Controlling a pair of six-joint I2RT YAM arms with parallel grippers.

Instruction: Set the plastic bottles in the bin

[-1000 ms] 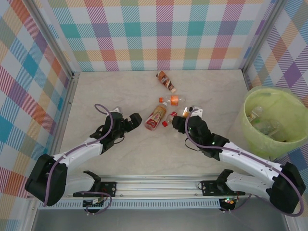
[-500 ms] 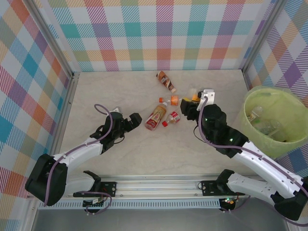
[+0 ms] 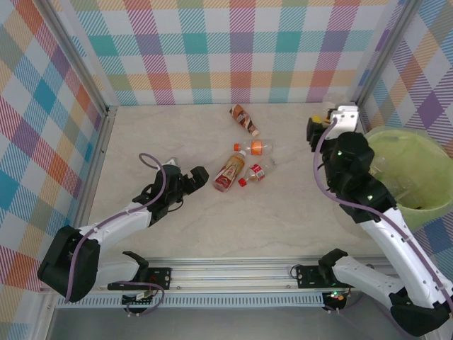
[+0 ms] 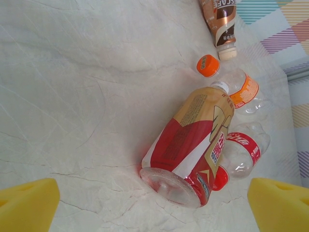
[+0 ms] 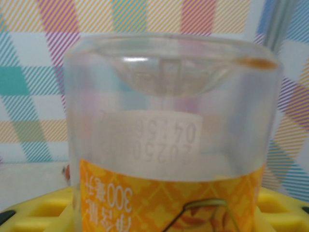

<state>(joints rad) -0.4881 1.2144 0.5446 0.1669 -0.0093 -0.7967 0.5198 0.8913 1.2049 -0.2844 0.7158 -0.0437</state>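
**A:** Right jaws [image 3: 317,131] are partly closed on the orange-label bottle [image 5: 169,125]. It's held up just left of the bin [image 3: 425,212], not over the opening yet.

**B:** Risk?

**A:** If it's released there, it clips the rim or lands on the tabletop [image 3: 212,227]. The bottle is smooth and round, so it could also slip in the pads.

**B:** Left side?

**A:** Left jaws [image 3: 200,177] are spread wide and hold nothing, just left of the red-label bottle [image 4: 190,150]. The small red-cap bottle [image 4: 244,150] touches it, so closing there could knock that one rolling.
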